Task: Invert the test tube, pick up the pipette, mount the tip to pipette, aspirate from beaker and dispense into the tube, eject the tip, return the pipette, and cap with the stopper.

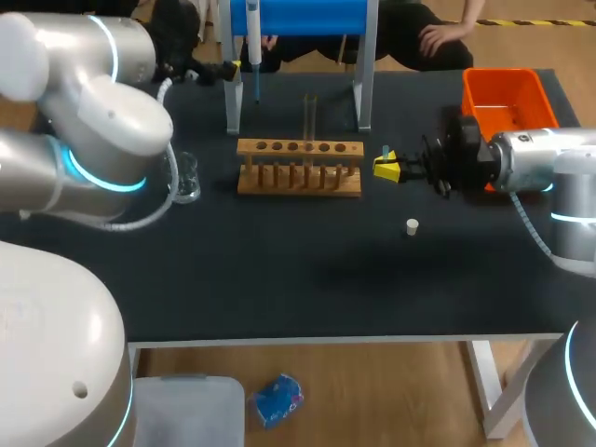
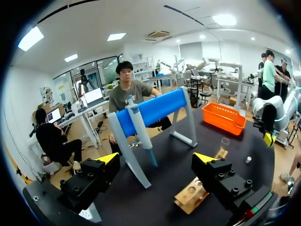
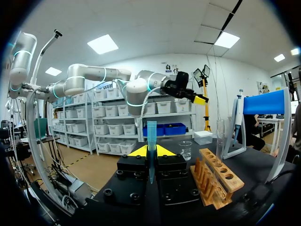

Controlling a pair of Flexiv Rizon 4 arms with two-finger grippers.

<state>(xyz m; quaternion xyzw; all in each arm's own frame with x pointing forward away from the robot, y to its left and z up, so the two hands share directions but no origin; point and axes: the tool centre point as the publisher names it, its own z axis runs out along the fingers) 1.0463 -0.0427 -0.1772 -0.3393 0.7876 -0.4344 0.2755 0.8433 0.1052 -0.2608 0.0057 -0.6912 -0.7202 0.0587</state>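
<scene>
Tip clamped at right, pipette on its stand.
Left gripper [image 2: 156, 158] spread wide just short of grey-and-blue pipette [image 2: 139, 128] hanging on blue stand [image 2: 162, 106]; clear glass beaker [image 1: 186, 175]; clear glass test tube [image 1: 310, 116] upright in wooden rack [image 1: 300, 175]; right gripper [image 3: 150, 151] pinched on translucent blue pipette tip [image 3: 152, 134]; small white stopper [image 1: 412, 226] lying apart, on black table [image 1: 307, 279].

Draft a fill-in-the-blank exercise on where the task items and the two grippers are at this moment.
1. The right gripper has its fingers shut on a blue ____.
2. The test tube stands upright in the wooden ____.
3. The pipette hangs on the blue stand, ahead of the left gripper, whose fingers are ____.
Missing words: pipette tip; rack; open.
</scene>
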